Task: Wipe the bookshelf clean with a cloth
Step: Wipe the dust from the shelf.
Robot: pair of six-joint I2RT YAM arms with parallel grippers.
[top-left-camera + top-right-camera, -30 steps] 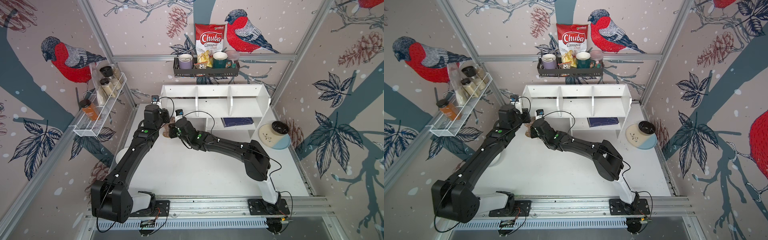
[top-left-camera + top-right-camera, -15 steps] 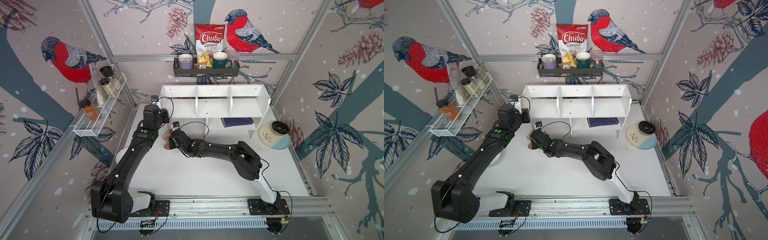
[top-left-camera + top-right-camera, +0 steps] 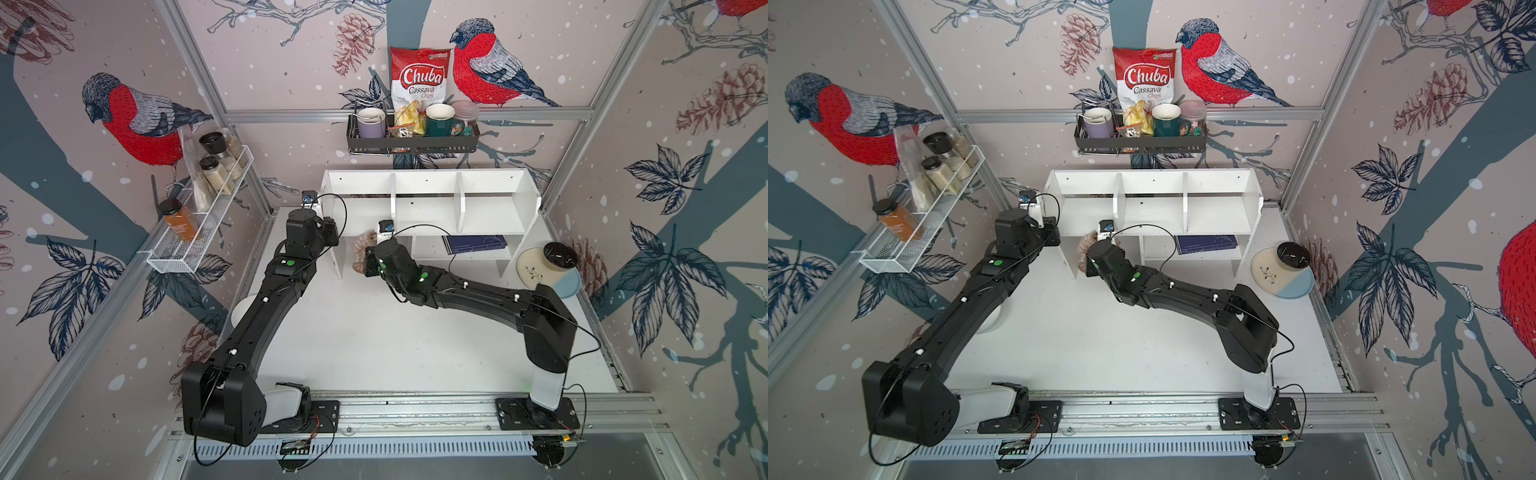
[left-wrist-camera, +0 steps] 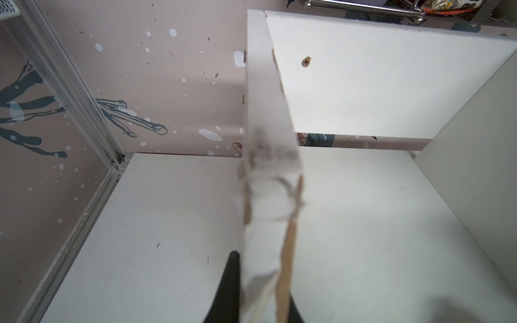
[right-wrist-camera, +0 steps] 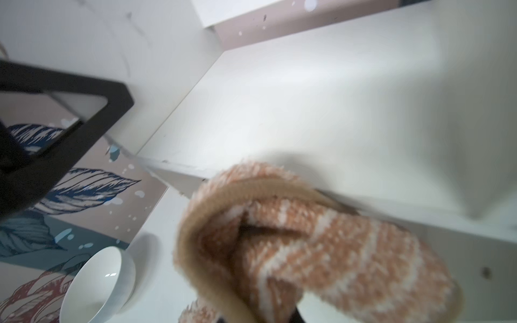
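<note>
Starting at the near edge, we find the grey aluminium rail (image 3: 415,409) that carries both arm bases. Beyond it the flat white table (image 3: 374,353) runs toward the back wall. A round white ceramic bowl (image 3: 238,312) sits on the table, half hidden under the black left arm (image 3: 266,299). The black right arm (image 3: 478,297) stretches across from the other side.

Farther in, the right jaws are closed tight on the fluffy tan-and-white striped cloth (image 3: 360,246), which bulges out around them in the right wrist view (image 5: 307,251). The cloth hangs in the open bay under the leftmost upper compartment, just inside the left side panel. It is close against the front edge of a white board, but we cannot tell whether it touches.

The left jaws are clamped on the chipped front edge of that side panel, one finger on each face. The panel belongs to the wide white wooden bookshelf (image 3: 486,210), which stands at the far end of the table. A dark blue book (image 3: 476,244) lies flat on its small lower shelf. Just beside its right leg, a glossy black bowl (image 3: 560,254) rests on a cream plate (image 3: 534,270).

Highest and farthest, a black metal wall rack (image 3: 411,143) holds mugs and a red-and-white chips bag (image 3: 419,83). A white wire-mesh rack (image 3: 199,237) of jars hangs on the left wall.
</note>
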